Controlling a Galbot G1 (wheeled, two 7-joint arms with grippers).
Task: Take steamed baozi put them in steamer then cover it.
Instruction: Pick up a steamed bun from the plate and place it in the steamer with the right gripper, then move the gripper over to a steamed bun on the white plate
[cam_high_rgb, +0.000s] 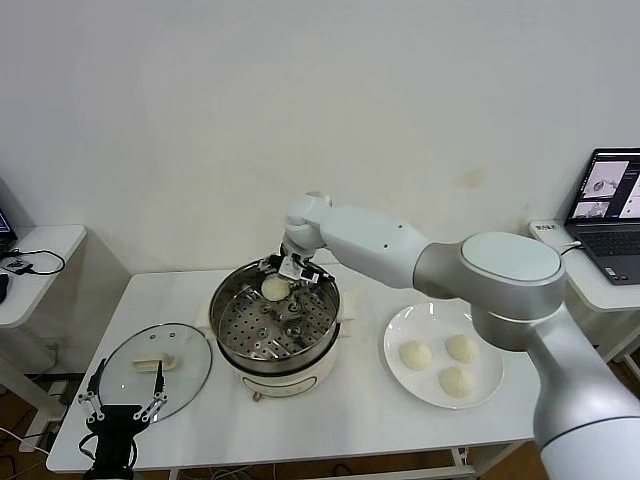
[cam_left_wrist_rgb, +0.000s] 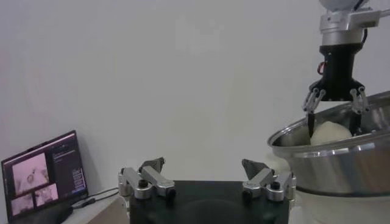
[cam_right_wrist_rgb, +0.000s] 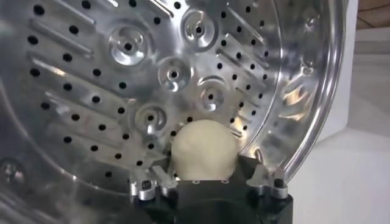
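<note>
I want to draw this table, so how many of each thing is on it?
Baozi: 4, one in the steamer, three on the plate
Steamer: 1
Glass lid: 1
Plate: 1
Total: 7

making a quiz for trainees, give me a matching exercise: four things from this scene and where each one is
Things
1. lid
2. plate
3. right gripper
4. left gripper

Places
A. over the steamer's tray, around one bun
B. flat on the table, left of the steamer
C. right of the steamer, holding three buns
D. at the table's near left edge, by the lid

Pairs: 1-B, 2-C, 3-A, 4-D
</note>
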